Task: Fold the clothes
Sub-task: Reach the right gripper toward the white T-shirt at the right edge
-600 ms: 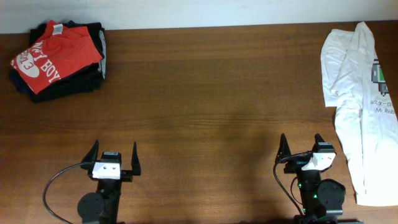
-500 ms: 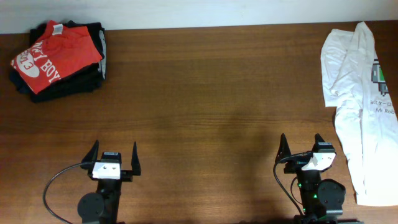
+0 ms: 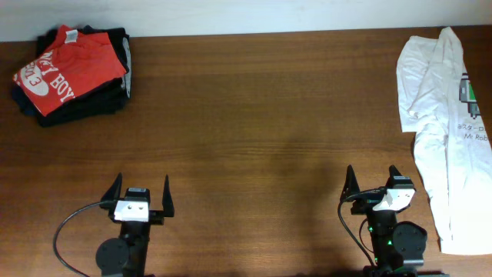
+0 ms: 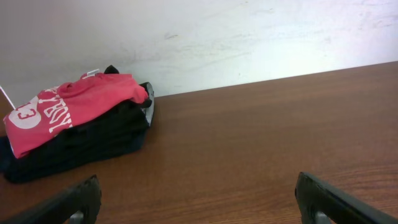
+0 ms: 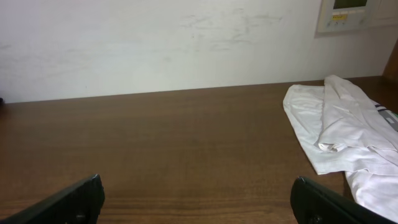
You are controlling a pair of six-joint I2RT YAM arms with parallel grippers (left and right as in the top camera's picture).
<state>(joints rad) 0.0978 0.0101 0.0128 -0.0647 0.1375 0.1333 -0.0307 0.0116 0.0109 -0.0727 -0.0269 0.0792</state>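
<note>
Overhead and wrist views of the table [image 3: 254,131]. The white T-shirt [image 3: 446,131] lies unfolded and rumpled along the table's right edge, partly cut off by the overhead frame. Its long axis runs from the far edge, by the wall [image 4: 249,37], toward the robot's side. One narrowed end reaches the far edge and the broader end lies close beside the right arm's base. The cloth is bunched lengthwise into ridges on its left half. The green-and-black print [image 3: 465,88] sits nearer the wall than the dark lettering [image 3: 473,131], whose lines run across the long axis. In the right wrist view the shirt [image 5: 339,134] occupies the right side of the table.

The left hand [image 3: 142,178] hovers above the table near its near edge with its fingers spread wide apart, holding and touching nothing. The right hand [image 3: 372,173] has the same wide spread and is likewise empty, just left of the shirt and clear of it. Both hands point toward the wall.

At the far left corner, a red T-shirt [image 3: 65,65] with white lettering tops a stack of dark folded garments [image 3: 84,108].
</note>
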